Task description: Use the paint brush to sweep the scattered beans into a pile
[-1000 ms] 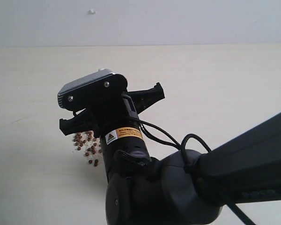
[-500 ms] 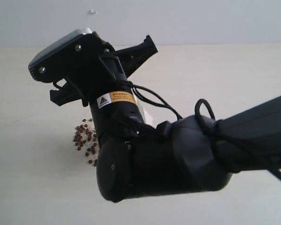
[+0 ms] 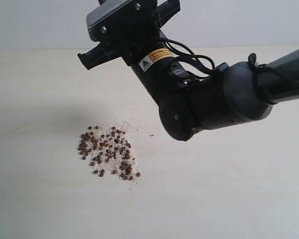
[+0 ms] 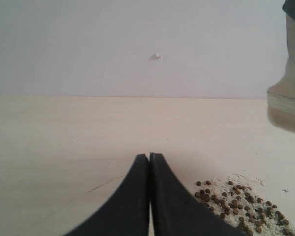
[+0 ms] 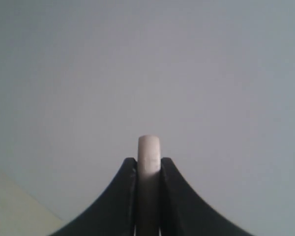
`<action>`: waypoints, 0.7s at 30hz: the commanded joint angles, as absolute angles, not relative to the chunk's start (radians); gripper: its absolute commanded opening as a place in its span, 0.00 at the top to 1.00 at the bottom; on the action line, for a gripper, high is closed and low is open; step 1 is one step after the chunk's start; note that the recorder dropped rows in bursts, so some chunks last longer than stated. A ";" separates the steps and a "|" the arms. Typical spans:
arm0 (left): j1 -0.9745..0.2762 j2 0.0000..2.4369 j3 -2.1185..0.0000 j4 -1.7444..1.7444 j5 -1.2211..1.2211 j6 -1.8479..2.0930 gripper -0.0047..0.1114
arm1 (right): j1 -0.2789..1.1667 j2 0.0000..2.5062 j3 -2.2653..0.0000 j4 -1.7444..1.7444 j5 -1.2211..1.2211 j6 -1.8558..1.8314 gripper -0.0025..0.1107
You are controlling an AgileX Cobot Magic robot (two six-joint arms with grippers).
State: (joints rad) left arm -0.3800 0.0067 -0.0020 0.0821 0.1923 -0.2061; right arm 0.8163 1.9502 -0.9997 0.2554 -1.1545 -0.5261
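Note:
The beans (image 3: 107, 152) lie in a loose cluster with pale crumbs on the light table, left of centre; they also show in the left wrist view as beans (image 4: 241, 204). My right gripper (image 5: 149, 160) is shut on the pale wooden handle of the paint brush (image 5: 149, 147). In the exterior view that arm (image 3: 209, 102) is raised high and the brush is out of sight. In the left wrist view the paint brush (image 4: 287, 98) hangs above the table, wide end down, clear of the beans. My left gripper (image 4: 150, 156) is shut and empty, well above the table.
The pale table (image 3: 239, 189) ends at a plain grey wall (image 3: 40, 25) at the back. A small white speck (image 4: 157, 56) sits on the wall, and a tiny dark mark (image 3: 151, 135) lies on the table right of the beans.
My right arm has lifted up and back from over the beans, carrying the brush with it. The whole cluster of beans is now uncovered.

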 commanded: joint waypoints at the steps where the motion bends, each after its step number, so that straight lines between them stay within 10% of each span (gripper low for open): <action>1: -0.377 0.004 0.000 0.075 0.192 -0.204 0.96 | 0.730 1.994 -1.004 0.045 -1.149 -0.352 0.98; 21: -0.377 0.004 0.000 0.075 0.192 -0.204 0.96 | 0.629 2.100 -1.004 -0.447 -1.221 -0.260 0.98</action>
State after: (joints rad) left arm -0.3800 0.0067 -0.0020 0.0821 0.1923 -0.2061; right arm 0.6345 2.0937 -0.9997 -0.3902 -1.1953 -0.2621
